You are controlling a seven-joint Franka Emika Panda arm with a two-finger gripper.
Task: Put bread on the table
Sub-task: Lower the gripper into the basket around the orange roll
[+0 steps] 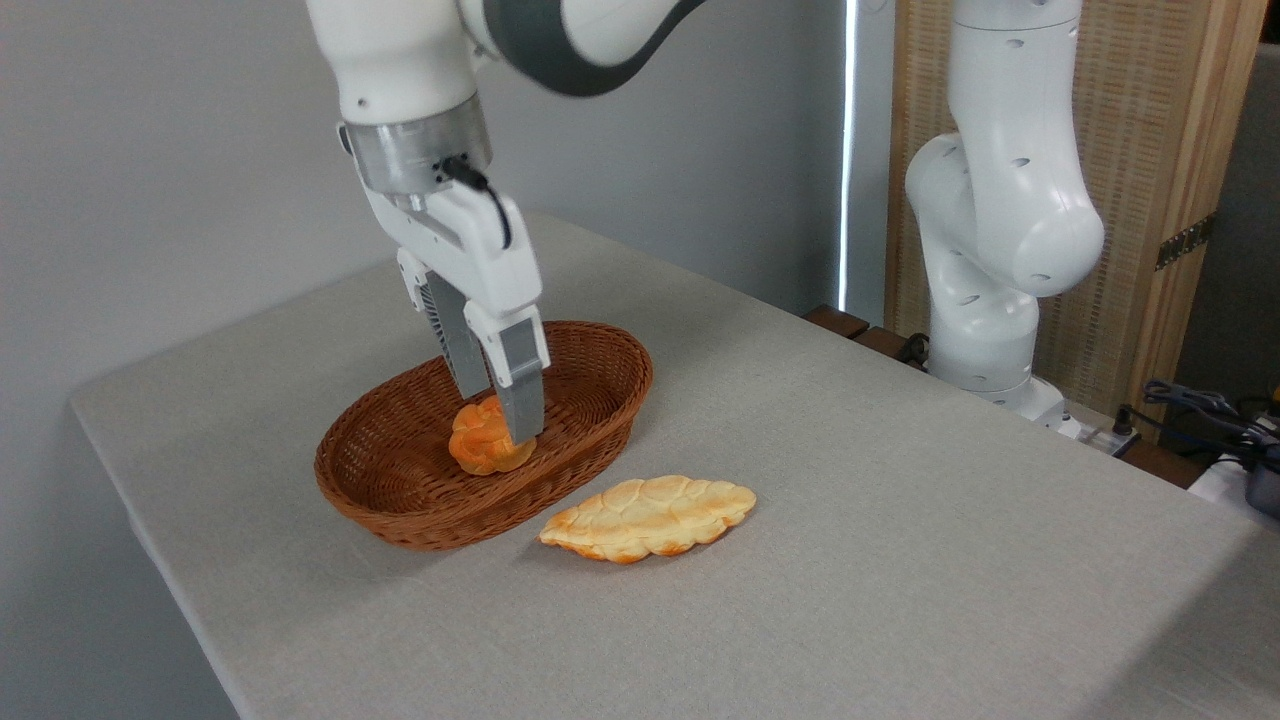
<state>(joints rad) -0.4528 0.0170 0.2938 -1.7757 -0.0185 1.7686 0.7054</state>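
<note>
Two-finger gripper reached into the brown oval wicker basket, its jaws open at the small round deep-orange braided bun inside. A paler leaf-shaped golden loaf lay beside the basket on the grey cloth-covered table.

Bread: small round bun, deep orange, knotted braided top. Sits upright inside the brown oval wicker basket, on the basket floor near its middle, slightly toward the right-hand wall. Its right upper side is partly hidden behind a grey finger

Table: large rectangular top under plain light grey cloth, flat, lightly creased. It carries the basket toward its left part; bare cloth stretches wide to the right of the basket and in front of it
</note>
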